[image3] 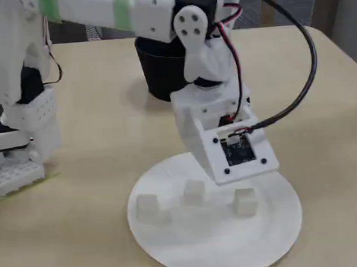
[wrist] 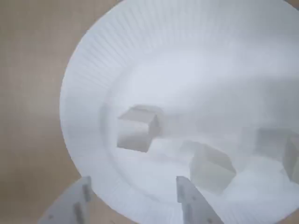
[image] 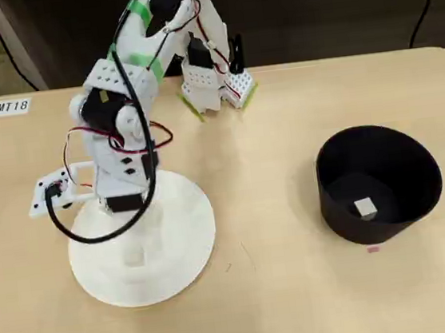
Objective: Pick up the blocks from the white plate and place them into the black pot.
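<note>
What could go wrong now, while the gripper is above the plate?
The gripper hangs open over the white plate's far side, and the closest block lies off to one side, so closing may nudge it away. The blocks blend into the plate, so aiming may be hard.

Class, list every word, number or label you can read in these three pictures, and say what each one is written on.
"MT18": on a small white label stuck to the table near its far left corner in the overhead view.
No other readable text: the small board on the arm's wrist in the fixed view has markings too small to read, and the small pink mark on the table by the black pot is too blurred to read.
</note>
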